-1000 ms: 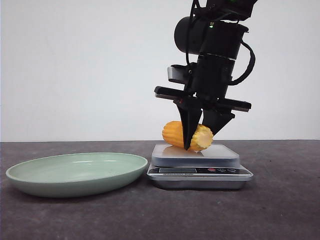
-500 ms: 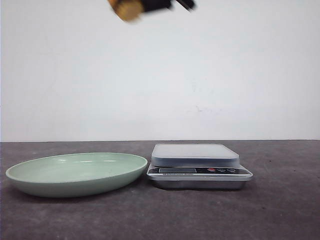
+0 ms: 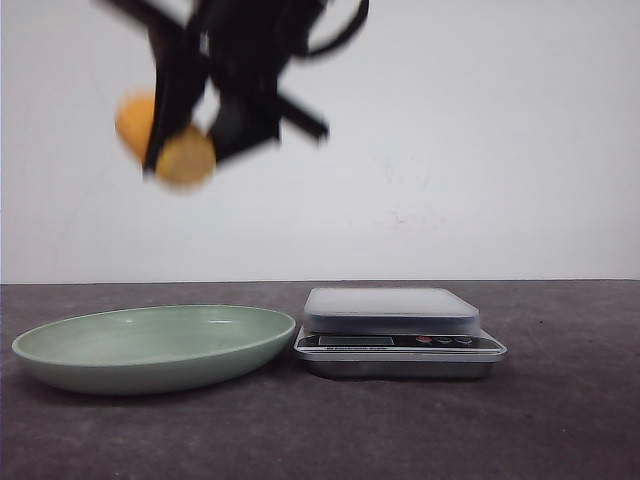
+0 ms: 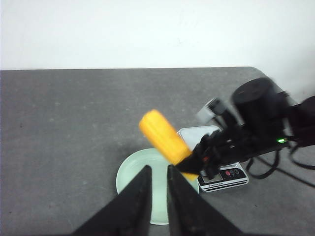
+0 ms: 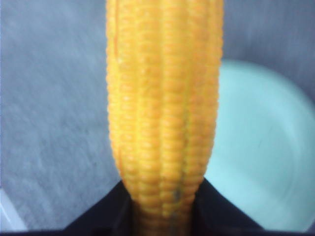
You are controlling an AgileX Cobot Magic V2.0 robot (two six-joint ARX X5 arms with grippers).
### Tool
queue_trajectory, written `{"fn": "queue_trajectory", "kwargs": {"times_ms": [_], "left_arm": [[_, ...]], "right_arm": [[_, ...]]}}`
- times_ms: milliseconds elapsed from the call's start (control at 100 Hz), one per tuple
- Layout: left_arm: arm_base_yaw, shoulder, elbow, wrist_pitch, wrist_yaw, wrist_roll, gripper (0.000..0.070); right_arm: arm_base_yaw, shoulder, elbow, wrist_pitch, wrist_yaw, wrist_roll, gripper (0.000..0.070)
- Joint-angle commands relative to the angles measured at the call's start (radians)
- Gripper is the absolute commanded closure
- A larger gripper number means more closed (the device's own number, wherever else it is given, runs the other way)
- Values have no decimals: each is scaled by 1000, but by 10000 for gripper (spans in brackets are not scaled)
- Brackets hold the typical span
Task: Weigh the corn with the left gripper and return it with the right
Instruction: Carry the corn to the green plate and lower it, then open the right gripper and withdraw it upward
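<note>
The corn (image 3: 170,145) is a yellow-orange ribbed cob piece, held high in the air above the pale green plate (image 3: 150,345). My right gripper (image 3: 188,158), blurred by motion, is shut on it. In the right wrist view the corn (image 5: 162,98) fills the middle between the black fingers (image 5: 221,211), with the plate (image 5: 261,147) below. The left wrist view looks down from high up on the corn (image 4: 162,137), the right gripper (image 4: 189,164), the plate (image 4: 123,179) and the scale (image 4: 221,176). My left gripper (image 4: 156,169) is shut and empty, and does not show in the front view.
The silver kitchen scale (image 3: 390,305) stands right beside the plate on the dark grey table (image 3: 560,420), its platform bare. A white wall is behind. The table's far edge shows in the left wrist view (image 4: 123,70).
The right gripper lifted the corn off the scale, swung it up and to the left, and has now come down somewhat over the plate side. The scale platform is left bare.
</note>
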Motion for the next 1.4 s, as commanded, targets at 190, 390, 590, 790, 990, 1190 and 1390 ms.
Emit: {"fn": "queue_trajectory", "kwargs": {"times_ms": [190,390,590,790,990,1190,1390], "left_arm": [[-5,11,17,0,-2,-11,688],[-5,10,17,-10,2,-28,688],[-5,10,17,-27,1,-28,688],[-5,10,17,-48,1,-28,688],[-5,10,17,-58,1,-29,688],[-5,10,17,-96,1,-29,688],[-4,10,17,-165,1,-32,688]], "right_arm": [[-16,79,20,58,-20,171,698],[-23,136,19,-8,-42,172,698],[-24,152,20,-23,-100,173,687],[-23,152,20,-27,-132,162,207],[-10,152,20,-27,-145,109,166],[-16,151,20,-6,-149,87,192],[-63,93,51,35,-330,90,700]]}}
